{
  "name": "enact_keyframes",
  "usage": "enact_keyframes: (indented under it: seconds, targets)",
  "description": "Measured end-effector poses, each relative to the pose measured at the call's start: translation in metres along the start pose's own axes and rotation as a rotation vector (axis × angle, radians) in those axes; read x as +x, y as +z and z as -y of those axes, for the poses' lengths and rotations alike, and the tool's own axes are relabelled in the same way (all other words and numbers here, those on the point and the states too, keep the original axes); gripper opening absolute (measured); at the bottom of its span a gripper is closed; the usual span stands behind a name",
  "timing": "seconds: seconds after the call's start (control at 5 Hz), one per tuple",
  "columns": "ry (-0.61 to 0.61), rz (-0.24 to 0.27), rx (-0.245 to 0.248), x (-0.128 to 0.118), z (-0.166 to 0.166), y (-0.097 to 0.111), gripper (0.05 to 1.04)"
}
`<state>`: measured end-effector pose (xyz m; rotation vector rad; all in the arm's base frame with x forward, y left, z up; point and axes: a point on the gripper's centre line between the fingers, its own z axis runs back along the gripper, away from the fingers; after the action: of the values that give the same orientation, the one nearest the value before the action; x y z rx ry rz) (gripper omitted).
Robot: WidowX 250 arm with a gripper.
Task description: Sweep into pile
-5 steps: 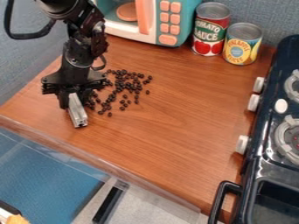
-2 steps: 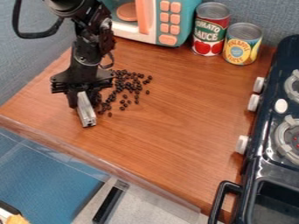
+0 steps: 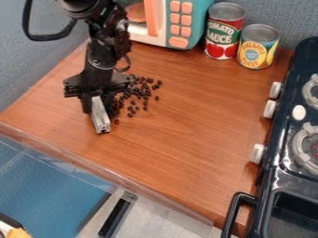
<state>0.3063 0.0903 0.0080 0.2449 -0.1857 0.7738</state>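
The black gripper point(image 3: 99, 102) hangs low over the left part of the wooden table, shut on a silver-grey bar point(image 3: 101, 118) that slants down toward the table's front edge. Dark beans point(image 3: 142, 90) lie scattered right beside the gripper and bar, on their right side. Some of the beans are hidden behind the gripper.
A toy microwave point(image 3: 171, 23) stands at the back, with a tomato sauce can point(image 3: 223, 32) and a pineapple can point(image 3: 257, 46) to its right. A dark toy stove point(image 3: 292, 153) lines the right side. The table's front edge point(image 3: 112, 173) has a clear rim.
The gripper has moved to the right with the bar still held. The leftmost beans are now bunched closer to the bar or hidden by the gripper, while those farther right lie as before.
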Motion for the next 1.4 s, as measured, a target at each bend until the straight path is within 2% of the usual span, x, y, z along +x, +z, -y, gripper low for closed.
enact_keyframes:
  seconds: [0.6, 1.2, 1.4]
  targets:
    - [-0.072, 0.007, -0.052, -0.021, 0.035, 0.01, 0.385]
    - [-0.038, -0.038, -0.081, -0.032, 0.056, 0.019, 0.385]
    - [-0.025, -0.055, -0.135, -0.036, 0.055, 0.039, 0.385]
